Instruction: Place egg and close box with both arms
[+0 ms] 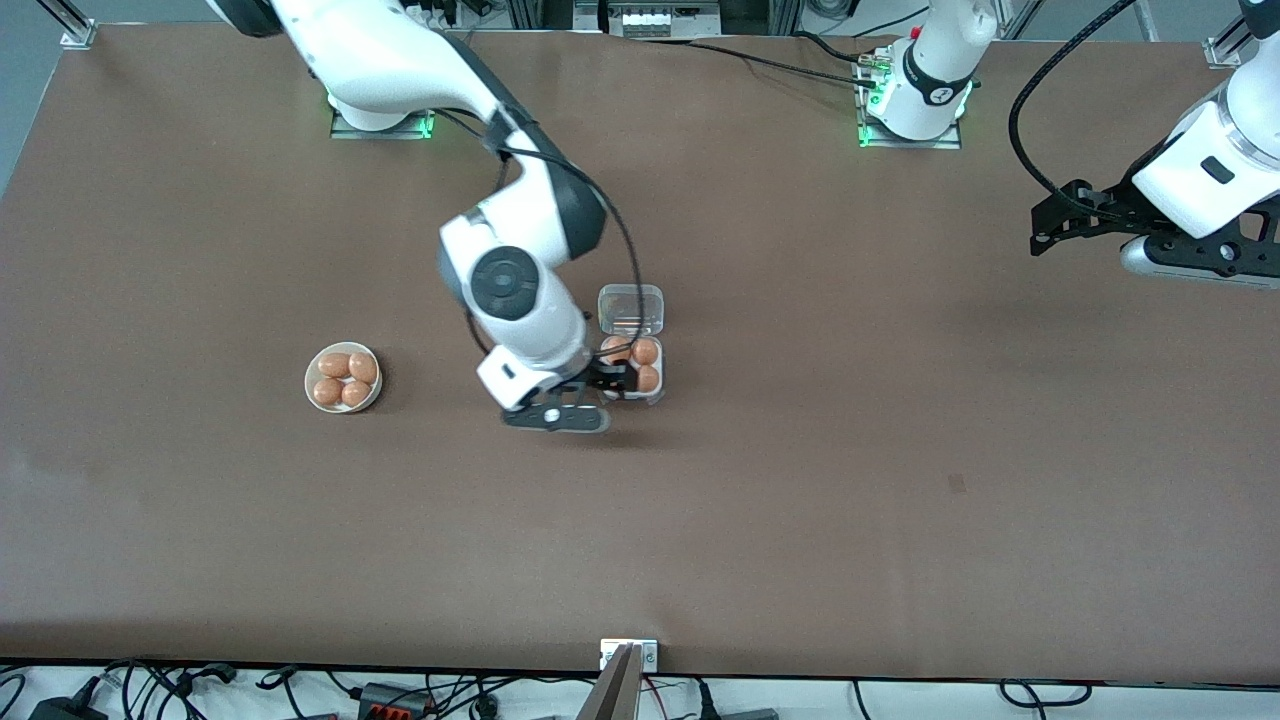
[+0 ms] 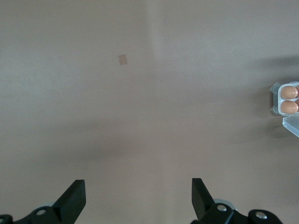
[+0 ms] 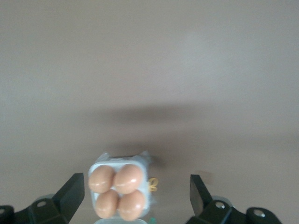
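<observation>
The box (image 1: pixel 661 378) stands mid-table with its clear lid (image 1: pixel 631 308) swung open and lying flat on the side farther from the front camera. Orange-brown eggs (image 1: pixel 645 352) fill its white tray; in the right wrist view an egg (image 3: pixel 128 179) sits in each cell of the box (image 3: pixel 99 162). Which one is the task's egg I cannot tell. My right gripper (image 1: pixel 612 378) (image 3: pixel 136 182) is moving open well above the table near the box, holding nothing. My left gripper (image 1: pixel 1042 238) (image 2: pixel 138 186) waits open and empty above bare table at the left arm's end, with the box (image 2: pixel 276 99) showing at that view's edge.
A round white bowl (image 1: pixel 312 372) with several more eggs sits toward the right arm's end of the table. A small square mark (image 1: pixel 957 484) lies on the brown tabletop nearer the front camera. A metal bracket (image 1: pixel 628 652) sits at the table's near edge.
</observation>
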`<action>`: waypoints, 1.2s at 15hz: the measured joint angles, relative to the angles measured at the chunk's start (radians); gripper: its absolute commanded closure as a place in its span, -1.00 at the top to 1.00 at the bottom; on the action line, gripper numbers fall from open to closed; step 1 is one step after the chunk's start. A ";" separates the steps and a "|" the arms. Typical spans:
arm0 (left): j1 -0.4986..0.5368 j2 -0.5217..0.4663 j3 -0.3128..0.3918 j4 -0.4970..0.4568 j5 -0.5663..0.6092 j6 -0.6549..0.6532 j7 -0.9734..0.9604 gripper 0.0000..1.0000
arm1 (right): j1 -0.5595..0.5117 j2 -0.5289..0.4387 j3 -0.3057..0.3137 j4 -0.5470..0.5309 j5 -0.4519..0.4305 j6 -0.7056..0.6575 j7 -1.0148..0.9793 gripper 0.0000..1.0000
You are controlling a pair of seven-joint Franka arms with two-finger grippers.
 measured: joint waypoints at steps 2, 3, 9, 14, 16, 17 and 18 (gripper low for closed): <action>0.000 0.000 0.000 0.000 0.000 0.000 0.000 1.00 | -0.072 -0.070 0.000 0.000 -0.057 -0.082 -0.018 1.00; 0.000 0.000 0.000 0.000 0.000 0.000 0.000 1.00 | -0.107 -0.097 0.000 0.000 -0.069 -0.120 -0.048 1.00; -0.001 0.000 0.000 0.000 0.000 -0.001 0.000 1.00 | -0.262 -0.200 -0.001 -0.001 -0.078 -0.267 -0.137 1.00; -0.001 0.000 0.000 0.000 0.000 -0.001 0.000 1.00 | -0.350 -0.229 -0.001 -0.002 -0.078 -0.305 -0.229 1.00; -0.001 0.000 0.000 0.000 0.000 -0.001 0.000 1.00 | -0.386 -0.237 -0.001 -0.002 -0.078 -0.338 -0.273 1.00; -0.001 0.000 0.000 0.000 0.000 -0.001 0.000 1.00 | -0.407 -0.248 -0.001 -0.002 -0.078 -0.351 -0.303 1.00; -0.001 0.000 0.000 0.000 0.000 -0.001 0.000 1.00 | -0.432 -0.262 0.000 -0.002 -0.078 -0.361 -0.334 1.00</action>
